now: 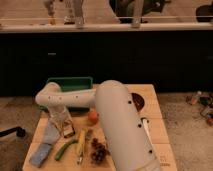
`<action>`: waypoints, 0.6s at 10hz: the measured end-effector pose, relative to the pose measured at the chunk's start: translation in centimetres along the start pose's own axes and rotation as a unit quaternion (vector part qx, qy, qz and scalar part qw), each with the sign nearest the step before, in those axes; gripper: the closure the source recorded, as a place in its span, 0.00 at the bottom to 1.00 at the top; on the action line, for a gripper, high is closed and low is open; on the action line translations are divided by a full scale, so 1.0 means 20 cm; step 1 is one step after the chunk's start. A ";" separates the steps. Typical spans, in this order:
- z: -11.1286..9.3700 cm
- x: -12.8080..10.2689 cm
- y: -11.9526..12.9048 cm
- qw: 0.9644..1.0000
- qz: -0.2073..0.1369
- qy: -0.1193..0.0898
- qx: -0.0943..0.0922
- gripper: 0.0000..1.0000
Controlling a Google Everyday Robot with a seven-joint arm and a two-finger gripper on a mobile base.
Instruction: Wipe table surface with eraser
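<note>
The eraser (67, 131), a small dark block with a pale rim, lies on the left part of the pale wooden table surface (158, 134). My gripper (62, 126) reaches down from the white arm's wrist and is at the eraser, touching or nearly touching it. The arm's thick white forearm (125, 130) crosses the middle of the table and hides the planks beneath it.
A green bin (70, 84) stands at the table's back left. An orange (92, 116) lies just right of the eraser. A grey-blue cloth (44, 147), a green vegetable (65, 149), a banana (80, 141) and grapes (99, 151) lie near the front. A dark bowl (138, 101) sits at the back right.
</note>
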 end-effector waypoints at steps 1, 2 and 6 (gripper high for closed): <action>0.00 0.00 0.00 1.000 0.000 0.000 0.000 0.25; 0.00 0.00 0.00 1.000 0.000 0.000 0.000 0.21; 0.01 0.00 0.01 1.000 0.000 -0.001 -0.001 0.20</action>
